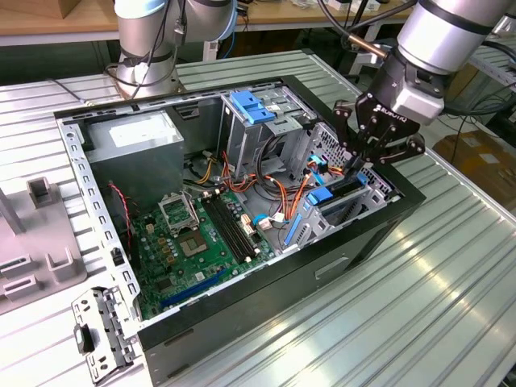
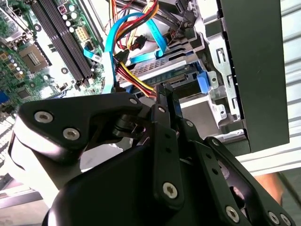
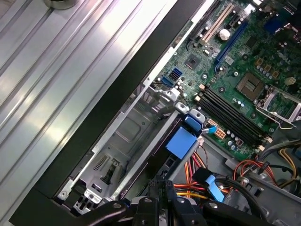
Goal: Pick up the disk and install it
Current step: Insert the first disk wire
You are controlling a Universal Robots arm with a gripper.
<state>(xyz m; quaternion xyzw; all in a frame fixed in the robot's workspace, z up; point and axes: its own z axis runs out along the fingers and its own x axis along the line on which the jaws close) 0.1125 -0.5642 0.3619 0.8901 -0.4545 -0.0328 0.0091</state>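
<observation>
Ribbed metal table point(image 1: 451, 266) is carrying an open computer case point(image 1: 266, 282).
Gripper point(image 1: 360, 165), at right centre, is pinching the power cable's connector at the disk point(image 1: 343, 196); nearby cables point(image 1: 286, 197) risk snagging.

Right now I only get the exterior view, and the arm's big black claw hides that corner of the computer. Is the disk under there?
Observer: Yes. In the second wrist view the disk lies in the metal cage, just past the gripper.
Operator: Anything crowding it?
Observer: A yellow-and-red wire bundle runs right beside the gripper's tip.
Operator: Which way does the disk face?
Observer: In the first wrist view, its blue carrier tab sits at the cage's end nearest the motherboard.
</observation>
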